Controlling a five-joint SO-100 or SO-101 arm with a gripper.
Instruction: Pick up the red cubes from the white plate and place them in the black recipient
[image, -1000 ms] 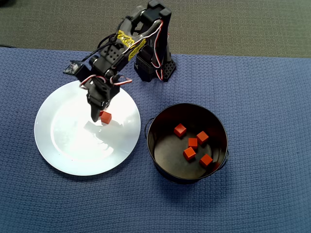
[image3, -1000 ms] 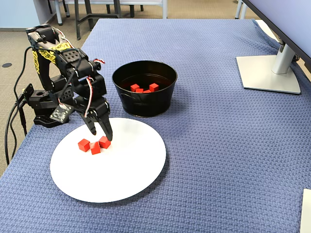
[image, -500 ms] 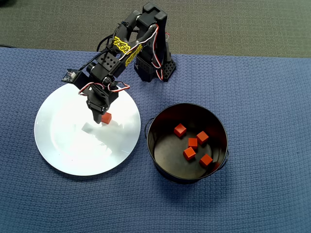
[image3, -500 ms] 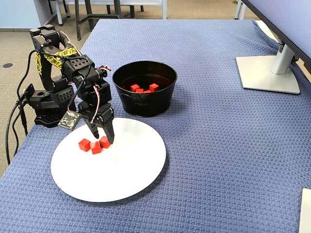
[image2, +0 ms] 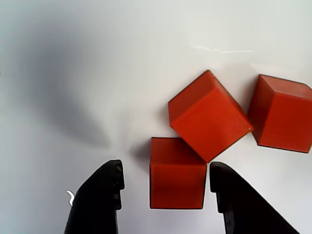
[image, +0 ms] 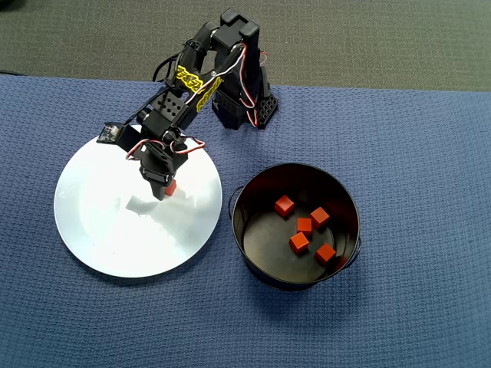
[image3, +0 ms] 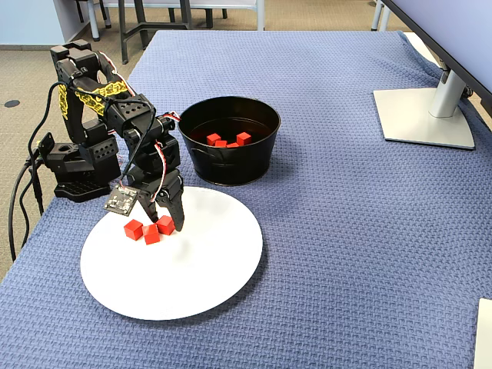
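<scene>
At the wrist view's lower centre, a matte red cube (image2: 176,173) is flanked, untouched, by the spread gripper (image2: 165,187).

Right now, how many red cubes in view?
8: three on the white plate, at, by the gripper; five in the black recipient, at.

In the wrist view the gripper (image2: 163,183) straddles one cube (image2: 176,179); a second cube (image2: 208,114) touches its far corner, a third (image2: 282,113) crowds the right. Left, the plate (image2: 73,73) lies bare. The pot (image3: 231,163) stands apart.
</scene>
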